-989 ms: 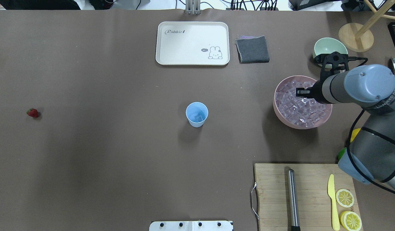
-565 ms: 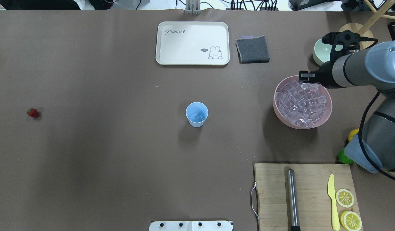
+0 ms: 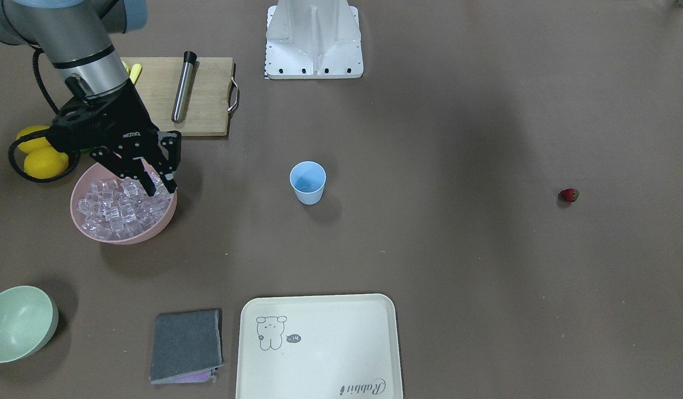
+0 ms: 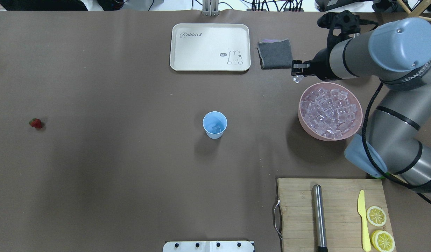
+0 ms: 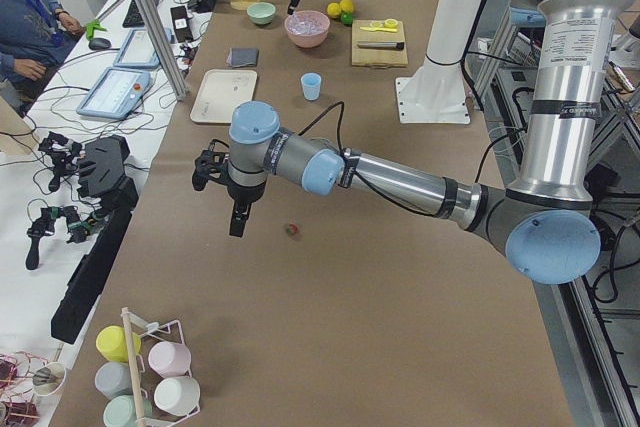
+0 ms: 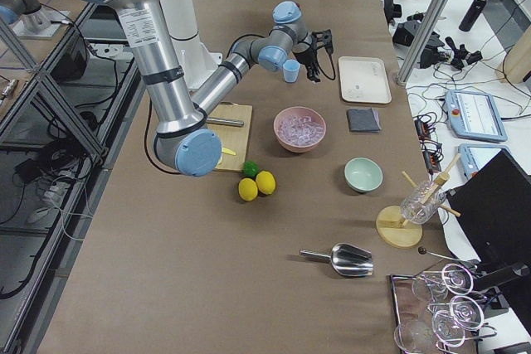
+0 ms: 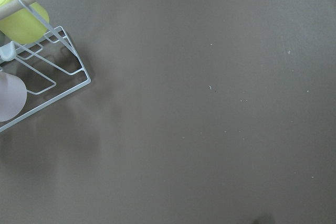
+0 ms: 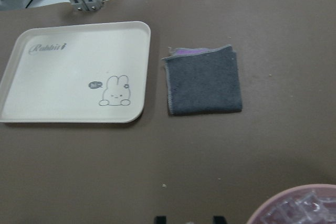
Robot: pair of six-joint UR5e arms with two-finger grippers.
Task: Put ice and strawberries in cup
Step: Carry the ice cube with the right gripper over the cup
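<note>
The light blue cup [image 4: 214, 125] stands upright mid-table with one clear cube showing inside it. The ice [image 4: 329, 110] fills a pink bowl [image 4: 300, 117] to the cup's right. My right gripper [image 4: 297, 74] hangs just past the bowl's far left rim, shut on a single ice cube [image 4: 297, 79]. Its fingertips [image 8: 160, 219] show at the bottom edge of the right wrist view. The strawberry [image 4: 35, 123] lies alone far to the left. My left gripper [image 5: 237, 219] hovers over the table beside the strawberry [image 5: 292, 230]; I cannot tell whether it is open or shut.
At the back lie a cream rabbit tray [image 4: 210, 47] and a folded grey cloth [image 4: 275, 53]. Front right, a wooden cutting board [image 4: 299, 210] carries a metal rod, a yellow knife and lemon slices. A pale green bowl [image 3: 17, 321], lemons [image 3: 39, 158] and a cup rack [image 7: 42, 66] sit at the table's ends.
My right gripper has lifted out of the pink bowl and swung toward the far left of its rim, carrying an ice cube. Cup and strawberry have not moved.
</note>
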